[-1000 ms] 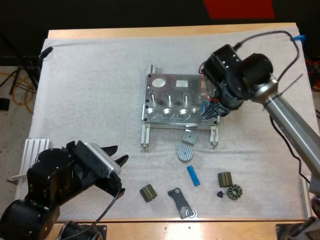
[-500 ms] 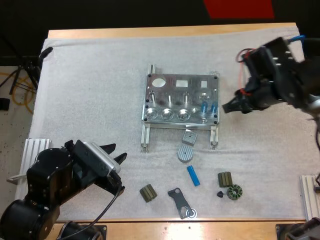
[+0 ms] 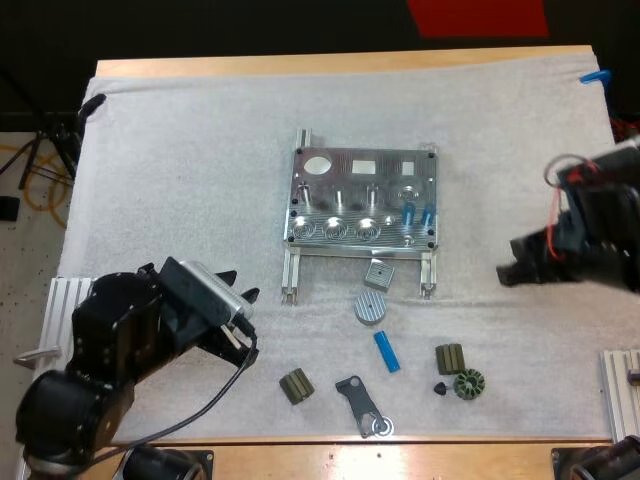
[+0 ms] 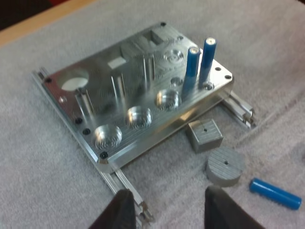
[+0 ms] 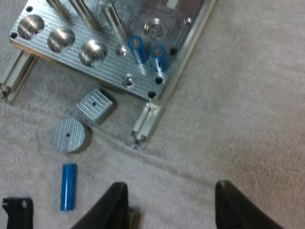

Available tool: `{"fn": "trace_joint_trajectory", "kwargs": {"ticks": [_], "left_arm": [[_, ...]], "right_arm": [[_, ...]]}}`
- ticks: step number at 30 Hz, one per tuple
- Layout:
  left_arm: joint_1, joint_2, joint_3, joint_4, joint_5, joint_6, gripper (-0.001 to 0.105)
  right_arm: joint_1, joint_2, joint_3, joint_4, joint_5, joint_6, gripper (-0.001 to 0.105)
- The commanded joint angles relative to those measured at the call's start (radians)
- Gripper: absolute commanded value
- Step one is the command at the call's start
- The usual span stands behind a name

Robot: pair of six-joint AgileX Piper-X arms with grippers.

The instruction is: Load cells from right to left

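The silver machined metal fixture [image 3: 362, 198] lies flat in the middle of the white mat [image 3: 190, 150] on the wooden worktop [image 3: 350, 63]. It sits ahead of the left jaws and to the inner side of the right jaws, so either arm can reach it.

Two bright blue cylindrical cells [image 3: 417, 212] stand upright side by side in holes at the fixture's end nearest the right jaws. That fits a fill order that begins there and works toward the left jaws.

The right jaws stand wide apart and hold nothing, clear of the fixture and over bare mat. I judge them free to fetch another cell.

A loose blue cylindrical cell [image 3: 386, 351] lies on its side on the mat between the two pairs of jaws. It is apart from the fixture, just past a round ribbed grey disc [image 3: 369, 308] and a square grey metal block [image 3: 378, 273].

The left jaws are likewise wide and empty, high over the mat and aimed at the fixture's near rail.

Lying flat, the loose cell probably needs gripping across its body and tipping upright before it enters a hole.
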Motion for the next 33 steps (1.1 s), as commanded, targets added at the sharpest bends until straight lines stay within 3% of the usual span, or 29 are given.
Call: {"fn": "trace_joint_trajectory", "kwargs": {"ticks": [1,5,11,16,20,28,33], "left_arm": [[-0.004,0.008,-0.008,-0.019,-0.005,0.02,0.035],[-0.039,0.039,-0.008,-0.026,0.003,0.054,0.035],[-0.182,0.108,-0.008,-0.019,-0.049,0.051,0.035],[-0.261,0.174,-0.008,-0.02,-0.084,-0.07,0.035],[-0.299,0.222,-0.008,-0.02,-0.075,-0.05,0.035],[-0.426,0.33,-0.008,-0.083,-0.095,0.329,0.035],[-0.465,0.404,-0.008,-0.118,-0.098,0.485,0.035]], "right_arm": [[-0.003,-0.039,0.026,-0.012,-0.028,-0.003,0.042],[-0.003,-0.117,0.105,-0.01,-0.056,-0.003,0.042],[-0.003,-0.202,0.193,-0.01,-0.055,-0.005,0.042],[-0.003,-0.244,0.211,-0.01,-0.053,-0.017,0.042],[-0.003,-0.27,0.211,-0.01,-0.052,-0.046,0.042],[-0.003,-0.296,0.211,-0.01,-0.049,-0.068,0.042],[-0.003,-0.296,0.211,-0.01,-0.049,-0.068,0.042]]}}
